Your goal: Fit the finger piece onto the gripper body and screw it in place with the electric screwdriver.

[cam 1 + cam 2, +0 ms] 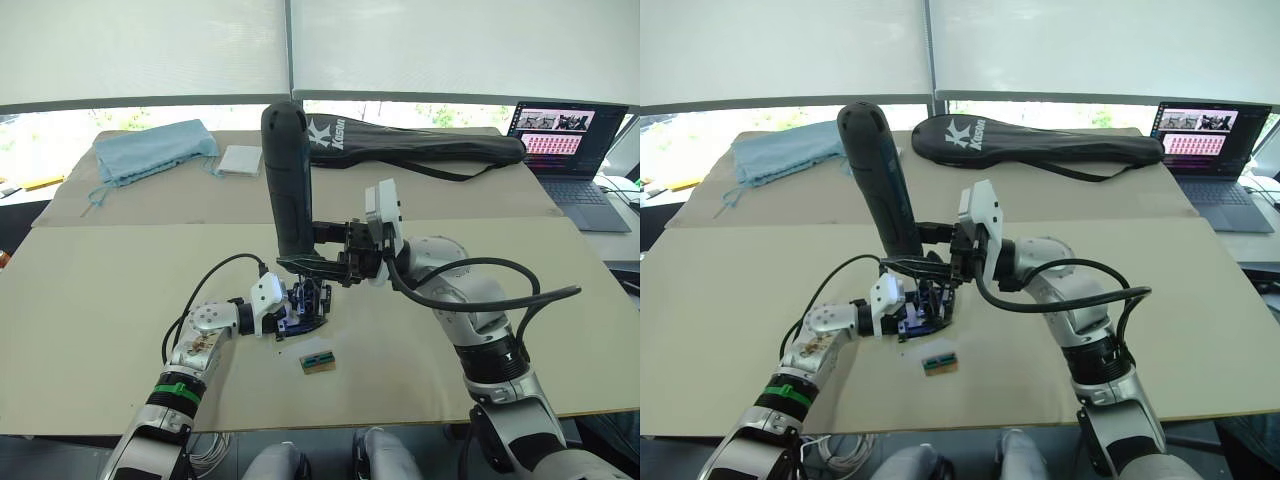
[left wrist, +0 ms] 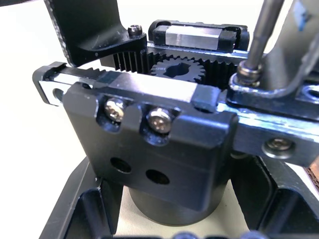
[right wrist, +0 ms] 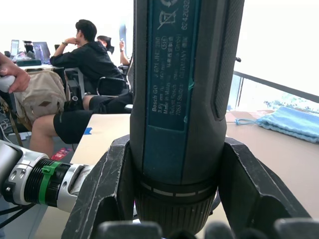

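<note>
The dark electric screwdriver stands upright, its silver bit down on a screw atop the black gripper body, near centre.

The gripper body sits on the near table, held in the left gripper. The electric screwdriver stands upright just above it in the right gripper, bit pointing down onto the body. A small block lies just in front of them. On the far table lie a cloth at the left, a long bag behind, and a laptop at the right
</note>
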`<state>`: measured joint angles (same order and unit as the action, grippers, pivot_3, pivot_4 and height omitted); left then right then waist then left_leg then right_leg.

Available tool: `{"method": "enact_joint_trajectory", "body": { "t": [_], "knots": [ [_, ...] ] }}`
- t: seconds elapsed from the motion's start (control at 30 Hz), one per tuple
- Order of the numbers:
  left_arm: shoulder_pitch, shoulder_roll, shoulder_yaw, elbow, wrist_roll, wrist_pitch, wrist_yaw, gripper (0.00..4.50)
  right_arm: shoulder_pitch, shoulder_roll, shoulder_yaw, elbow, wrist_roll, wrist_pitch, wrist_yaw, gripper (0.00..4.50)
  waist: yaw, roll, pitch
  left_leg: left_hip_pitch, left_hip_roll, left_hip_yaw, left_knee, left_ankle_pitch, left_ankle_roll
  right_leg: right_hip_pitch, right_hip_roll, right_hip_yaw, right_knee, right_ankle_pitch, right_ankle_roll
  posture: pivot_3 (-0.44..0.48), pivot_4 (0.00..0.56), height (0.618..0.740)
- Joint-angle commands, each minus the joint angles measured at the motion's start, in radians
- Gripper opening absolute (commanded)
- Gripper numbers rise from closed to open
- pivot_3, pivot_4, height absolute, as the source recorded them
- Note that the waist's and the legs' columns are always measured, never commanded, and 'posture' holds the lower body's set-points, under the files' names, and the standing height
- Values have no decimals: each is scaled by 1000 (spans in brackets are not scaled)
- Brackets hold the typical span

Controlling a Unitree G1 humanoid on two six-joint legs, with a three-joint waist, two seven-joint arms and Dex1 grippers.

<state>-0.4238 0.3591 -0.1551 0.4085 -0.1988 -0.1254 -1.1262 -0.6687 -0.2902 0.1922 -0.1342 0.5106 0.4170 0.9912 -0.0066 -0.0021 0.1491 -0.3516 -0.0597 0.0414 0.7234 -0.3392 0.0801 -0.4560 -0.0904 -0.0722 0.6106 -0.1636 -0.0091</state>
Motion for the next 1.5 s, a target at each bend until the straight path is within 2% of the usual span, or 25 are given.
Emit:
{"method": "enact_joint_trajectory", "body": {
  "t": [0.03, 0.23, 0.63, 1.27, 1.33, 1.4, 1.43, 1.5],
  "knots": [
    [14, 0, -9, -14, -5, 21, -11, 2470, 33, -19, 60, 58, -52, 31, 9, 1916, 0, 0, 0, 0, 0, 0, 0, 0, 0, 0, 0, 0, 0, 0, 0, 0, 150, 740],
    [17, 2, -10, -10, -4, 21, -13, 2470, 16, -13, 35, 53, -33, 14, 19, 1916, 0, 0, 0, 0, 0, 0, 0, 0, 0, 0, 0, 0, 0, 0, 0, 0, 150, 740],
    [34, -2, -13, 4, 8, 9, 5, 2470, -119, -3, -78, -17, 108, 42, 68, 1916, -1, 0, 0, -1, 0, 0, 0, 0, 1, -1, 0, 0, -1, 0, 0, 0, 150, 740],
    [38, 5, -16, 12, 13, 20, 10, 2470, -155, -1, -147, -21, 168, 6, 118, 1916, 0, 0, 1, -2, 0, 0, 0, -1, 1, -1, 0, 0, -1, 0, 0, 0, 150, 740],
    [39, 6, -16, 12, 13, 21, 11, 3480, -154, 6, -151, -22, 175, -2, 121, 1916, -2, 0, 1, -2, 0, 0, 0, -1, 1, -1, 0, 0, -1, 0, 0, 0, 150, 740],
    [40, 3, -10, 15, 6, 31, 15, 4211, -154, 18, -158, -23, 184, -11, 119, 1916, -2, 0, 1, -1, 0, 0, -1, -1, 1, -2, 0, 0, -1, 0, 0, 0, 150, 740],
    [40, 3, -7, 17, 8, 29, 20, 4449, -154, 24, -160, -24, 187, -17, 118, 1916, -2, 0, 1, -1, 0, 0, -1, -1, 1, -2, 0, 0, -1, 0, 0, 0, 150, 740],
    [43, 7, 0, 21, 8, 25, 27, 4449, -153, 30, -163, -28, 189, -23, 119, 1916, -3, 0, 1, -2, 0, 0, -1, -1, 1, -2, 0, 0, -1, 0, 0, 0, 150, 740]
  ]
}}
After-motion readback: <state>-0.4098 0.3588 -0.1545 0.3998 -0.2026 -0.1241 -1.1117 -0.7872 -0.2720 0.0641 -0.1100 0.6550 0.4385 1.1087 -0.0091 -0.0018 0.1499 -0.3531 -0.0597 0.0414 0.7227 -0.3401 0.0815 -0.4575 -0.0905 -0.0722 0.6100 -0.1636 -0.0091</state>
